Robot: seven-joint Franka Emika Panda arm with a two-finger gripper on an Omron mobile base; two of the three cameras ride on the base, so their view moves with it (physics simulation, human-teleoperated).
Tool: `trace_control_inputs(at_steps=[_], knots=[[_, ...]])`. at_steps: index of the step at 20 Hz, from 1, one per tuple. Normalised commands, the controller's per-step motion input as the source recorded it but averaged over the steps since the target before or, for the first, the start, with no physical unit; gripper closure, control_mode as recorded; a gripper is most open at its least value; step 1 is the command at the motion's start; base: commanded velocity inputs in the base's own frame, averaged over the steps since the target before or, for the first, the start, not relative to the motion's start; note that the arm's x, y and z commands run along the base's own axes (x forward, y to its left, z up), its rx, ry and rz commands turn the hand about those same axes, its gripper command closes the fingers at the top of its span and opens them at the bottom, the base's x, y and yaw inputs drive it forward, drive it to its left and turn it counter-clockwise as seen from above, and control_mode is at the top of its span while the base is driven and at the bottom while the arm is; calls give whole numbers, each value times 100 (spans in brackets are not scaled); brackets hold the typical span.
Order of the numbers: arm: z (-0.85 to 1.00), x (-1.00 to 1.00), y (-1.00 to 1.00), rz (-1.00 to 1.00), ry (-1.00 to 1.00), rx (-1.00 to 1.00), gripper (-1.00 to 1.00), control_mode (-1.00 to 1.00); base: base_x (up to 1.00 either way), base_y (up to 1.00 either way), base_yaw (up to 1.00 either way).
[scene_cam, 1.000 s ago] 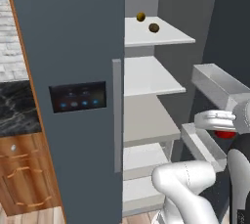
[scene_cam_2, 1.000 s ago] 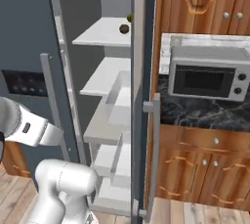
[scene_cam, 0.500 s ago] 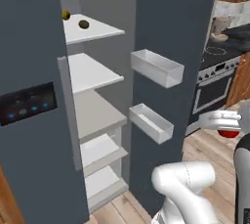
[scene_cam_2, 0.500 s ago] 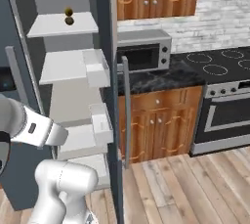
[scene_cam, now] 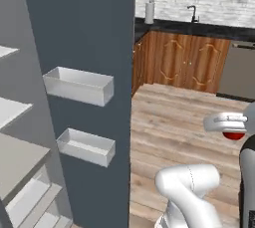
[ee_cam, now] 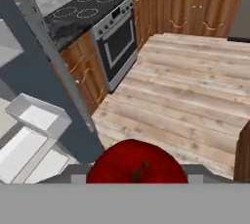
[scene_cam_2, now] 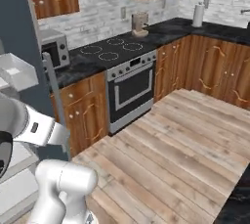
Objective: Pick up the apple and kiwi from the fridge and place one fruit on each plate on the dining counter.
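Apple [ee_cam: 136,165] clamped in your claw [scene_cam: 232,135] as the base swings away from the open fridge [scene_cam: 79,48], whose shelves have slid to the left edge, toward the kitchen floor: 1 fruit secured, neither of the 2 plates reached.

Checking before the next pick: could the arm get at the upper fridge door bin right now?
Probably not. The end effector is shut on the apple, so it has no free grip, and it hangs over the wooden floor well right of the upper door bin, with the base turned toward the kitchen.
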Motion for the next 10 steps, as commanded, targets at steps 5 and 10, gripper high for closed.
trace_control_inputs(at_steps=[5,10], knots=[[0,0,0,0,0,0,100,100,20,-56,-86],[0,0,0,0,0,0,100,100,36,-44,-80]])
